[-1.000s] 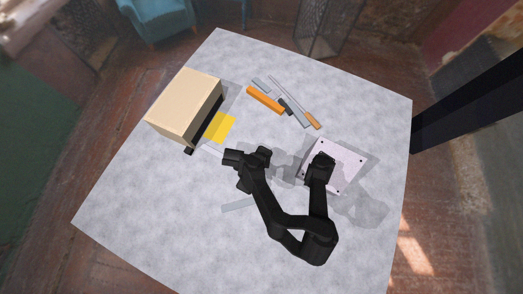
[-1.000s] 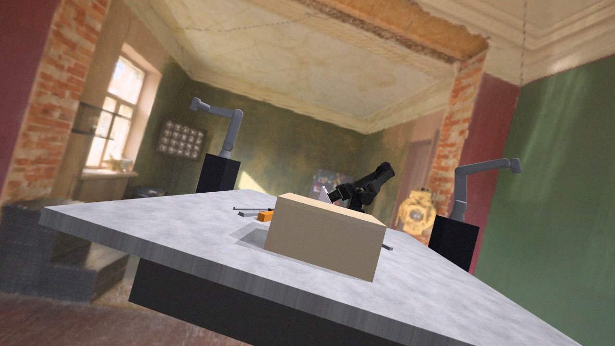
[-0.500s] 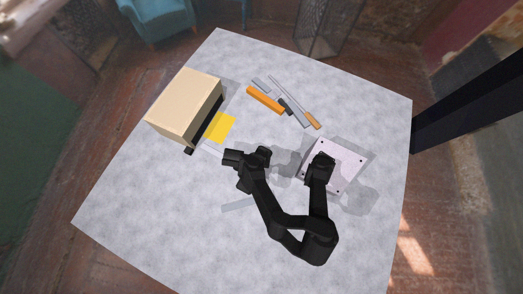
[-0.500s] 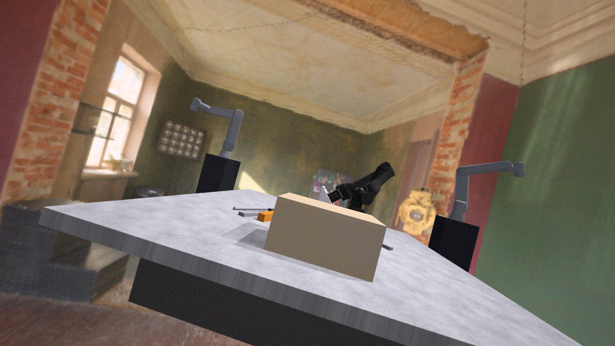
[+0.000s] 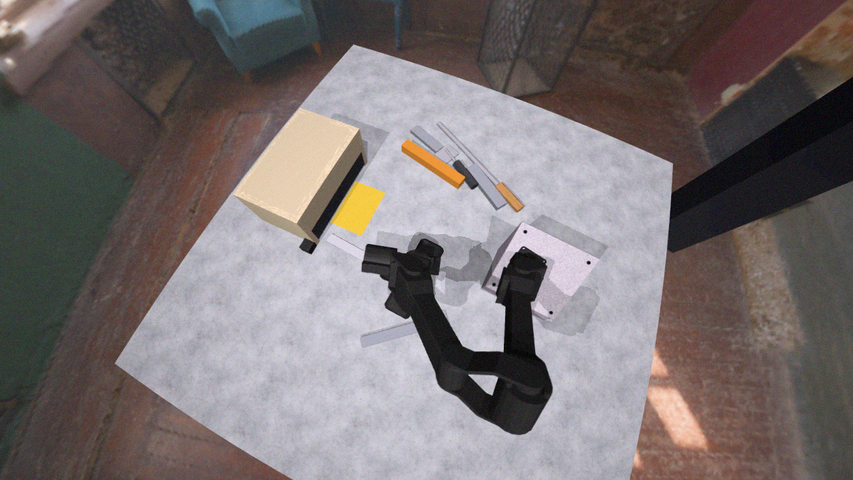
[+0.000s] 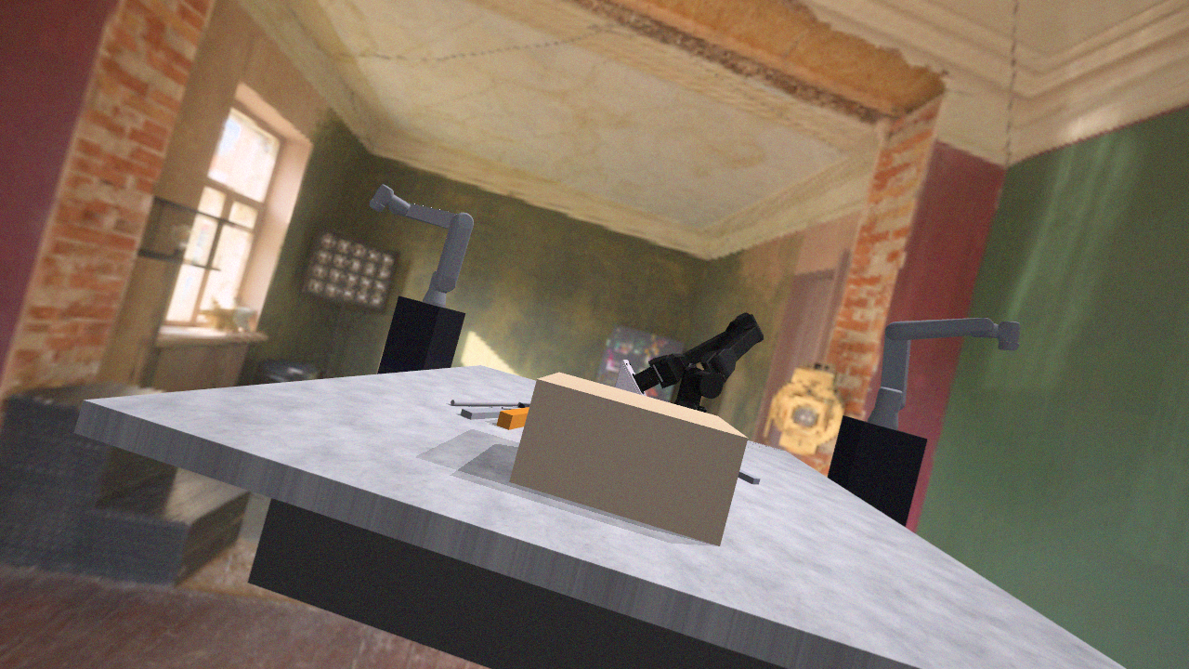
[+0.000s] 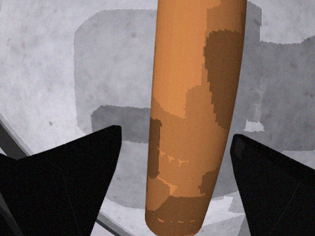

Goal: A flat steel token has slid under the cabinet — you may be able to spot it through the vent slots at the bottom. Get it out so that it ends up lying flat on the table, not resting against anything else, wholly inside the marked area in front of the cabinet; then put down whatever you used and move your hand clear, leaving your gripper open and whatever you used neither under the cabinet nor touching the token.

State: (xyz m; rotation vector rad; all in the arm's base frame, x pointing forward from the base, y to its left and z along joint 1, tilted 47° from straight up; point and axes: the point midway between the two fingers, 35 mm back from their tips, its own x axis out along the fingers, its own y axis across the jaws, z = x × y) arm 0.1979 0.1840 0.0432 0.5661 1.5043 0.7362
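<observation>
My gripper (image 5: 374,260) (image 6: 655,379) (image 7: 178,139) is open, low over the table in front of the beige cabinet (image 5: 298,170) (image 6: 632,453). The orange handle (image 7: 197,101) of a tool lies between the fingers with a gap on each side. The tool's pale flat blade (image 5: 344,245) (image 6: 626,373) points toward the cabinet's near corner, just short of the yellow marked area (image 5: 358,207). The cabinet's dark bottom opening (image 5: 340,194) faces the yellow area. I cannot see the steel token in any view.
Other tools lie at the back of the table: an orange bar (image 5: 432,163), grey bars (image 5: 486,185) and a thin rod with an orange handle (image 5: 510,197). A grey strip (image 5: 387,334) lies beside the arm. The arm's white base plate (image 5: 560,263) is to the right.
</observation>
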